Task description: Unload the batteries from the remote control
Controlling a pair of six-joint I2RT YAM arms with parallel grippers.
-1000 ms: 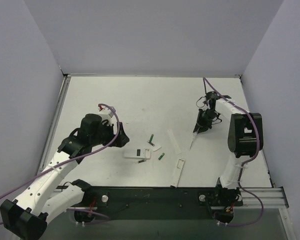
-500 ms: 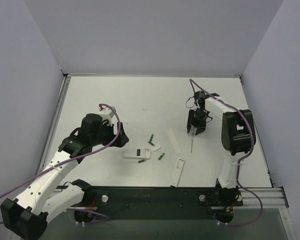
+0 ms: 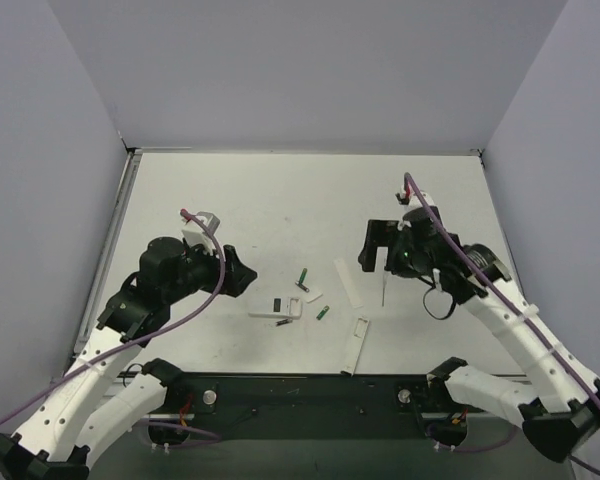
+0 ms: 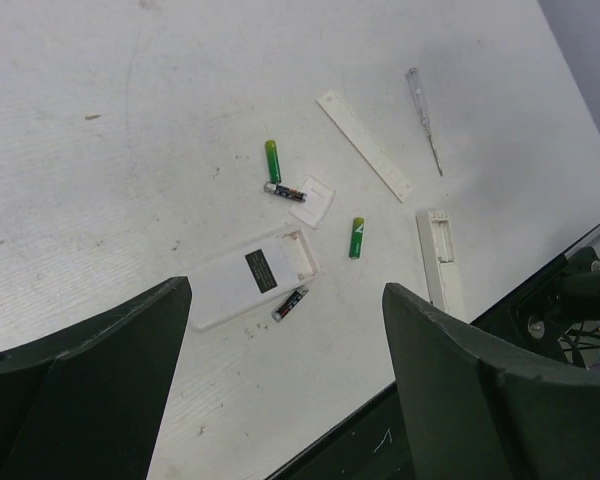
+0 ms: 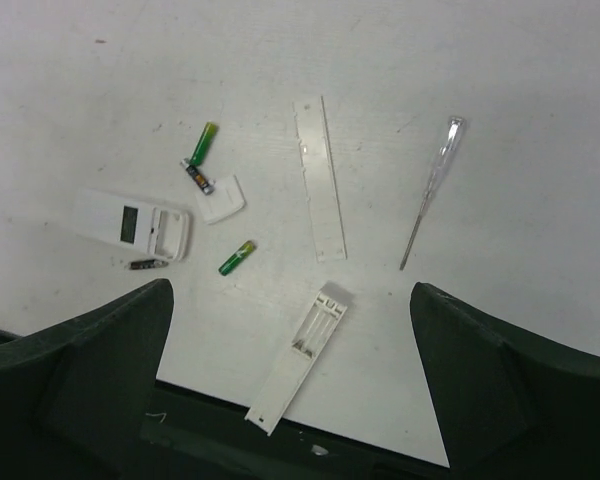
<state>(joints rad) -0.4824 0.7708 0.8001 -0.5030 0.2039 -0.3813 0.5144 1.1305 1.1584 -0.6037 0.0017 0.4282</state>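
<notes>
Left gripper (image 3: 238,270): mine, jaws spread wide, holding nothing, hanging over the table (image 3: 280,190) just left of the small remote (image 4: 242,290)
Right gripper (image 3: 378,250): mine, jaws spread wide as well, nothing between them, hanging above the screwdriver (image 5: 430,190)
Small remote: flat on the table, bay end uncovered, bay looks bare
Far green battery (image 4: 272,157): loose on the table, just beyond the small cover (image 4: 312,200)
Far dark battery (image 4: 283,192): just beside that green one's end, against the small cover's edge
Near green battery (image 4: 357,237): loose on the table, between the small remote and the long remote (image 4: 439,255)
Near dark battery (image 4: 291,303): loose, just beside the small remote's near edge
Long remote: by the table's near edge, bay open, slots bare
Long cover (image 4: 363,145): flat on the table, between the small cover and the screwdriver
Screwdriver: clear handle, lying free, touching nothing
</notes>
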